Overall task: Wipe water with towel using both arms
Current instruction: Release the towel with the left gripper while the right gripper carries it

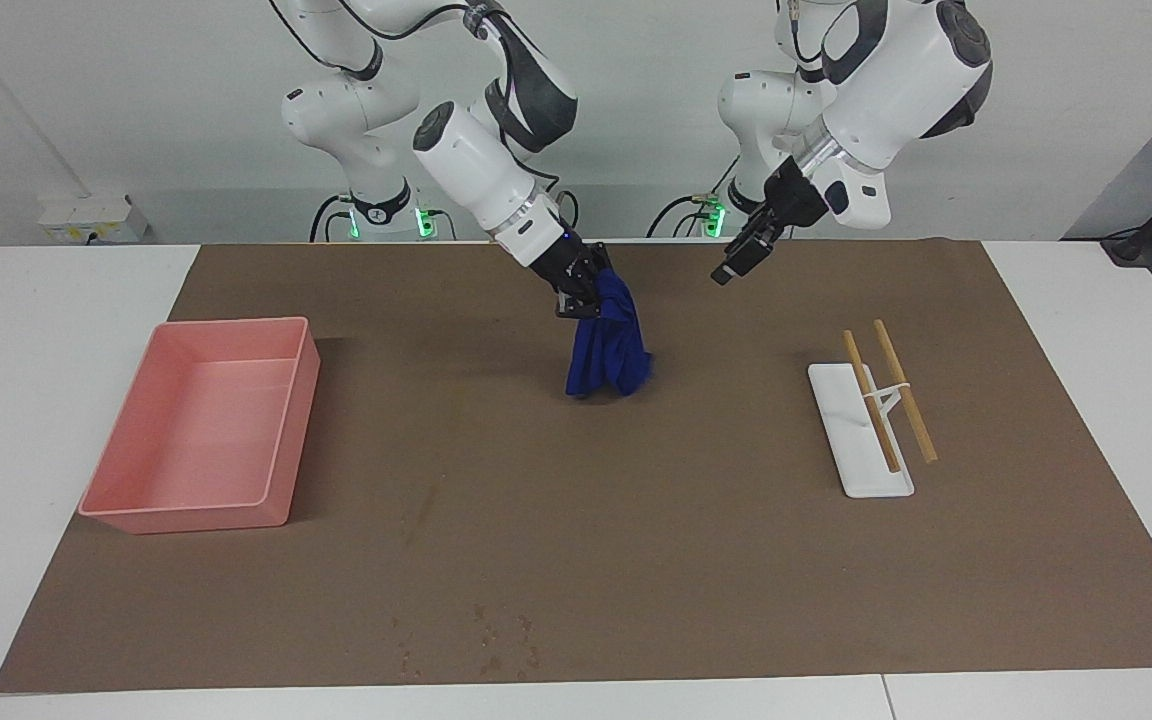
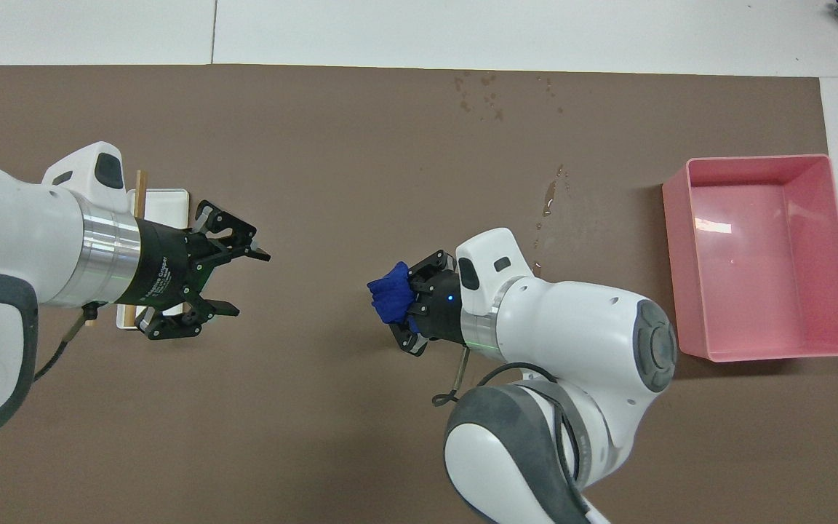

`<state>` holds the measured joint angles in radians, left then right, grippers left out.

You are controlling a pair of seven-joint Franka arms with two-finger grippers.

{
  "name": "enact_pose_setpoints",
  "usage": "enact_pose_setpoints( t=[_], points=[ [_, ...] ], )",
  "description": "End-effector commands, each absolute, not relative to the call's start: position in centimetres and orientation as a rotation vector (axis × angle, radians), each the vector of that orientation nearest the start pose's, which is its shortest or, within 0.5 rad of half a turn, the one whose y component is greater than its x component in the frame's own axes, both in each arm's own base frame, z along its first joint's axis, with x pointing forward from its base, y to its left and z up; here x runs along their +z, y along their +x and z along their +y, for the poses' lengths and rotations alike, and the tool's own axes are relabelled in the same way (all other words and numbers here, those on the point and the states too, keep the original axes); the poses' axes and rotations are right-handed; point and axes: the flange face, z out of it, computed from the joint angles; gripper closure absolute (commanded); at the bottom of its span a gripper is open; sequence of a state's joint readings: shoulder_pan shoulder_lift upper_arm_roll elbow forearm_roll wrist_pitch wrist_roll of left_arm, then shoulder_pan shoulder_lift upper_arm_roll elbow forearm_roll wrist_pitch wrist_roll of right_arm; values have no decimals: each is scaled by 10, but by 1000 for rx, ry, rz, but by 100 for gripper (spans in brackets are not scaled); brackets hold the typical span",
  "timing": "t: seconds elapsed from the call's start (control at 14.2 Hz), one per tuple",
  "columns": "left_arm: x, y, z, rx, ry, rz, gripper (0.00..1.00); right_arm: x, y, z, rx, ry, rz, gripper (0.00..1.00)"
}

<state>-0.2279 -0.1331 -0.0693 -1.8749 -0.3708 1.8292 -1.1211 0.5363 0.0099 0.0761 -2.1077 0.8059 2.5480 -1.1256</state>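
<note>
Pink tray: the rectangular pink plastic tray (image 1: 198,425) stands at the right arm's end of the brown mat (image 1: 576,560). It holds nothing that I can see.

Water: thin wet streaks (image 2: 544,218) lie on the mat between the tray and the middle of the table. A group of small drops (image 1: 481,640) lies at the mat's edge farthest from the robots.

Right gripper: the black right gripper (image 1: 581,293) is over the middle of the mat. Its fingers are clamped on the top of the towel.

Towel: the small deep-blue soft cloth towel (image 1: 608,345) hangs bunched from that gripper. Its lower end is at the mat or just above it; I cannot tell if it touches.

Left gripper: the black left gripper (image 2: 226,273) is in the air beside the white rack, fingers spread apart, holding nothing.

White rack: the flat white rack with two wooden chopsticks (image 1: 876,405) lies at the left arm's end.

Step in hand: I judge that only the right arm holds the towel, and no wiping is visible.

Next move: probably to bring the towel to the streaks, press it on the mat and drag it across them.
</note>
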Motion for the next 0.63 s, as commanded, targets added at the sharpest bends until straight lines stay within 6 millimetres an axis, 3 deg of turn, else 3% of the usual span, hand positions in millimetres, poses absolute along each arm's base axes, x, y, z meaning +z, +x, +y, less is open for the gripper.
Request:
enact_pose_setpoints(
  t=[0.0,0.21,0.42,0.56],
  points=[
    [576,514,-154,9,-3194,-1226,0,488,474,294,-606,-2226,-1417,100],
    [578,523,-133,-138,-3304,-847,0,522,457,284,-439,-2369,-1474,100],
    [579,531,-108,-253,-3276,-390,0,523,465,259,-343,-2433,-1531,100],
    [583,536,-90,-274,-3203,-219,0,520,472,238,-278,-2474,-1534,100]
  ],
)
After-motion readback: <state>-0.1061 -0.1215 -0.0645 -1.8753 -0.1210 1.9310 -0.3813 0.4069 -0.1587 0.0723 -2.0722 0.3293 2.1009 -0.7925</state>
